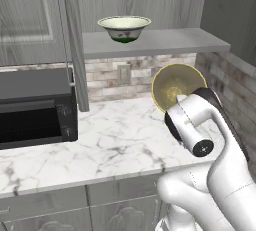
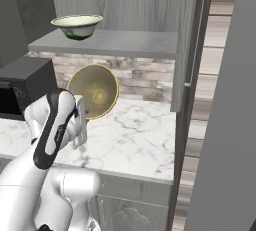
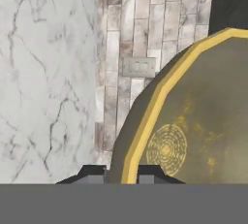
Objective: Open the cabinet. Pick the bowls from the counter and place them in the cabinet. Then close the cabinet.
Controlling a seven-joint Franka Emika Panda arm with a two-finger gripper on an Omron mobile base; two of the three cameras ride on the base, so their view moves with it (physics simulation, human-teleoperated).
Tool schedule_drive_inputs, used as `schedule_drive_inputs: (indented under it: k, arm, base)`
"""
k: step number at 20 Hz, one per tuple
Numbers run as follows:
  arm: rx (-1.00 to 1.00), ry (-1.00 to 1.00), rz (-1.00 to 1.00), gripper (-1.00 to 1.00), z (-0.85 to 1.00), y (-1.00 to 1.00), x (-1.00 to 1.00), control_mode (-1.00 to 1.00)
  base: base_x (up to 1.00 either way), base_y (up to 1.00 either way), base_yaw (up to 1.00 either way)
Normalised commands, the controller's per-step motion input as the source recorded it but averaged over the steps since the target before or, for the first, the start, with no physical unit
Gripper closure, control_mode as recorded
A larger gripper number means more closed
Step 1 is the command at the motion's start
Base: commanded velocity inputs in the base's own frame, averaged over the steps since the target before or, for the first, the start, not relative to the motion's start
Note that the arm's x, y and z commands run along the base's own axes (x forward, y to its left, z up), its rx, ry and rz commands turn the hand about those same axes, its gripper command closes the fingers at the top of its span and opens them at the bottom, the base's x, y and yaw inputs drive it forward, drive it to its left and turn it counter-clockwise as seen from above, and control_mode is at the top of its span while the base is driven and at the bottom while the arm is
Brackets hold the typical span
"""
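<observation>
Now hand [image 3: 121,172] clenched on rim of tan-olive bowl [image 1: 176,86], tipped on edge above the counter [image 1: 110,140].

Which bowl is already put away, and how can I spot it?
Look up at the open cabinet above the marble counter; one bowl sits on its grey shelf. It is the cream-white bowl with a dark pattern outside, unlike the tan-olive bowl tilted on edge in the gripper lower down.

Two base cameras look forward and down from behind the arm, left and right, sharing the tabletop [image 1: 110,145] and open cabinet [image 1: 160,42]. The hand camera sits close against the tan bowl [image 3: 193,121].
</observation>
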Motion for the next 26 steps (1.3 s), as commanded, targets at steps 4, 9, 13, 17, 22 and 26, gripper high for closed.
schedule_drive_inputs:
  k: [4,9,13,17,22,26]
  arm:
    - [0.00,-0.10,0.00,1.00,0.56,-0.07,-0.37,-1.00]
    - [0.12,-0.02,0.00,1.00,0.53,-0.43,-0.17,-1.00]
    - [0.19,0.00,0.00,1.00,0.72,-0.33,-0.23,-1.00]
    - [0.16,0.00,0.00,1.00,0.72,-0.08,-0.23,-1.00]
    - [0.13,0.05,0.00,1.00,0.66,-0.04,-0.06,-1.00]
    - [0.13,0.11,0.00,1.00,0.67,-0.07,-0.02,-1.00]
  base:
    - [0.00,0.00,0.00]
    - [0.00,0.00,0.00]
    - [0.00,0.00,0.00]
    - [0.00,0.00,0.00]
    - [0.00,0.00,0.00]
    - [0.00,0.00,0.00]
